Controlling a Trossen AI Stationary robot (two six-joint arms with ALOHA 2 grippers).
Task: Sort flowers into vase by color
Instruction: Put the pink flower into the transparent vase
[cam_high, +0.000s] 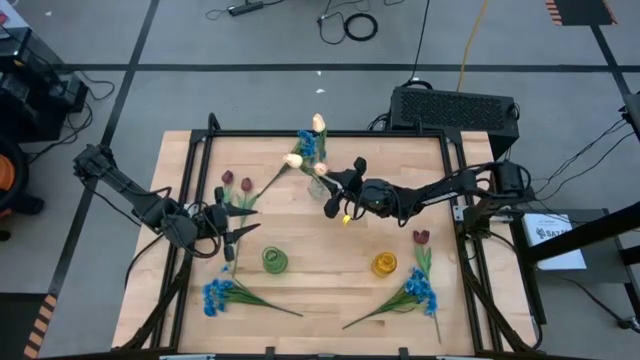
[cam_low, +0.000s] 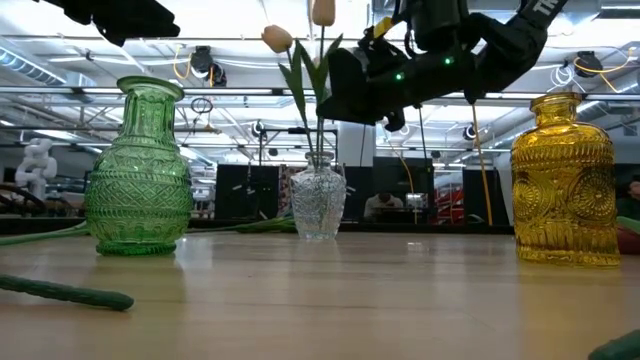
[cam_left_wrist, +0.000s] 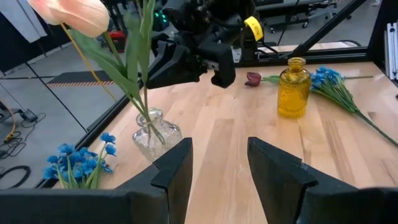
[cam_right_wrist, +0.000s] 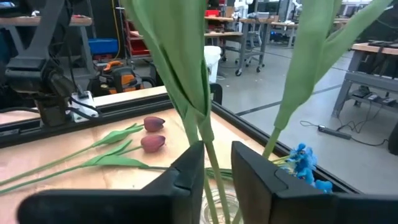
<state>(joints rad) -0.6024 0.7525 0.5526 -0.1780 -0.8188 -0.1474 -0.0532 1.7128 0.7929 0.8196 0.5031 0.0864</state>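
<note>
A: While the right gripper (cam_high: 330, 195) hangs just above the clear vase (cam_low: 318, 200) at the upper middle of the overhead picture, what step would you say is in hand?

B: Dropping a cream-peach tulip (cam_low: 279, 39) into that vase. In its own wrist view a green stem (cam_right_wrist: 210, 149) runs between the two dark fingers, which stand only a little apart. I'd judge the grip is just letting go, though I cannot tell whether the pads touch the stem.

A: And the left gripper (cam_high: 228, 240)?

B: It waits at the left of the overhead frame, near the green vase (cam_high: 274, 260), fingers spread with nothing between them.

A: Where do the rest of the flowers lie?

B: On the table (cam_high: 330, 300): dark red tulips (cam_high: 236, 184) at upper left, one red tulip (cam_high: 421, 238) at right, blue blooms (cam_high: 217, 295) at lower left, another blue bunch (cam_high: 420, 290) at lower right by the yellow vase (cam_high: 385, 264), and some blue (cam_high: 308, 145) beside the clear vase.

A: So what does the next move call for?

B: Probably opening wider and lifting straight up, so the fingers clear the leaves without tipping the vase, then going for another flower of a single colour.
</note>
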